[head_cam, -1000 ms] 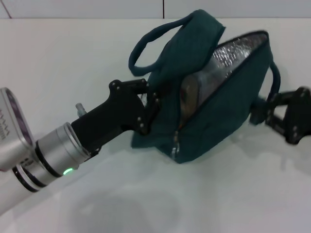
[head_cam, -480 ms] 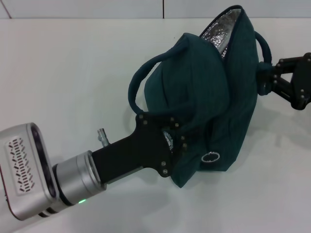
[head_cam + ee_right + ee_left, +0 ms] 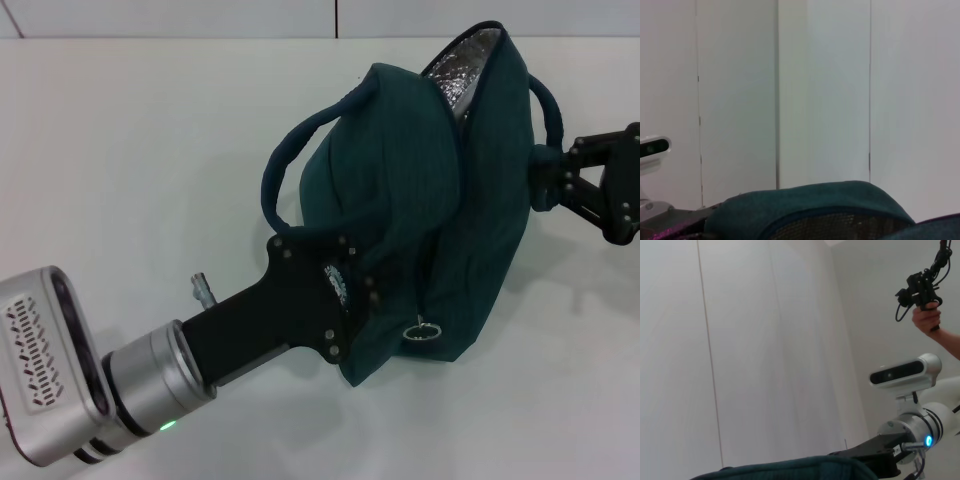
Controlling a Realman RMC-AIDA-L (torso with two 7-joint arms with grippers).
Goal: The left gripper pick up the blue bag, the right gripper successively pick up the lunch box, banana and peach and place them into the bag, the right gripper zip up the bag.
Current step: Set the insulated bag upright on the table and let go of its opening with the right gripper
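1. The blue bag [image 3: 430, 210] sits right of centre on the white table [image 3: 130, 150], with its mouth turned to the far side so that the silver foil lining [image 3: 465, 70] shows at the far end.
2. The left gripper [image 3: 345, 285] comes in from the near left and is pressed into the bag's near-left fabric, next to the small white logo. The claw appears to pinch a fold of cloth, though the fingertips are buried in it.
3. The right gripper [image 3: 580, 185] is at the bag's right side, closed on the right handle [image 3: 548, 130] where that loop meets the bag wall.
4. The left handle [image 3: 290, 160] hangs loose in an arc on the left. The metal ring pull [image 3: 422, 332] lies at the near end of the zipper, so the zipper is judged to be unclosed.
5. The lunch box, banana and peach are not visible in any view.
6. Handling, as a judgement: the bag is soft, light cloth. It sags and folds and will not hold its mouth open unaided.
7. Take hold at a handle root or a seam edge; slack fabric may slip out of the claw.
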